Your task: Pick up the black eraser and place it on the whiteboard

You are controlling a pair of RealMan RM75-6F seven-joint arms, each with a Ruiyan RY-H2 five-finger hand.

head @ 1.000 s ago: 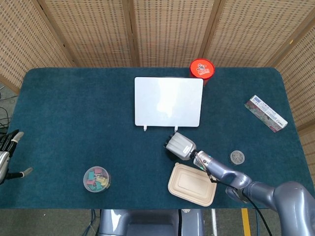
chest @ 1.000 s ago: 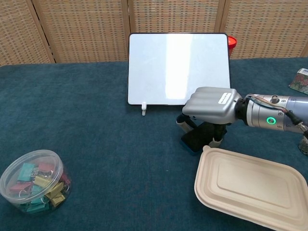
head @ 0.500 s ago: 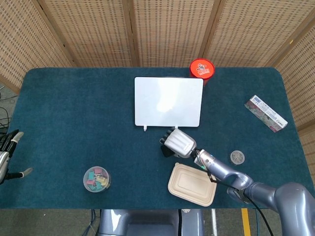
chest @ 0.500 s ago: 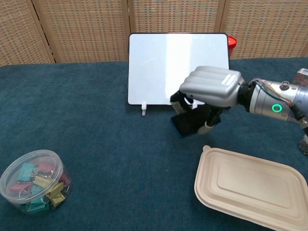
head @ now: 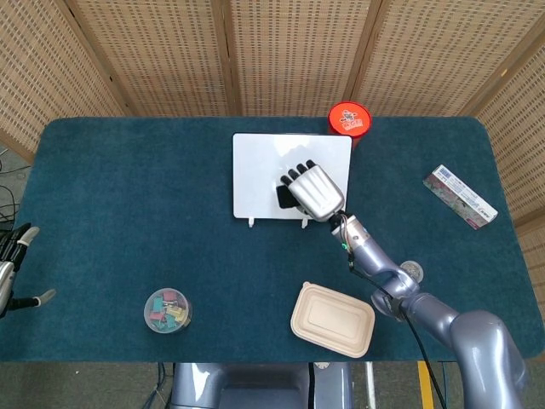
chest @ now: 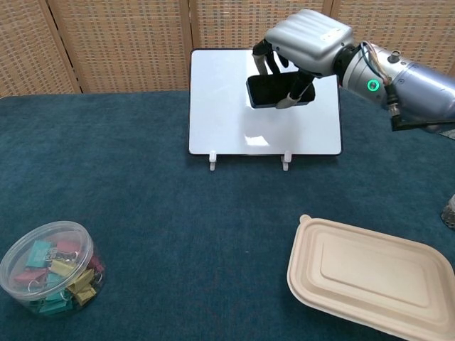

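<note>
I am holding the black eraser [chest: 276, 90] in my right robot hand [chest: 307, 37], with the fingers [chest: 271, 61] curling down around its long edges, so the pick-up part of the job looks done. The eraser is hanging lifted in front of the whiteboard [chest: 220, 121], which is propped up on the blue bench [chest: 142, 213]; in the head view the right robot hand [head: 313, 191] is sitting over the board's right half with the eraser [head: 284, 195] peeking out beside it. I am judging that the eraser is not touching the board, since the chest view shows a shadow on the white surface well below it. What I am reckoning is left: placing it on the whiteboard and letting go. My left robot hand [head: 12, 268] is idling at the left edge of the bench, fingers apart and holding nothing.
</note>
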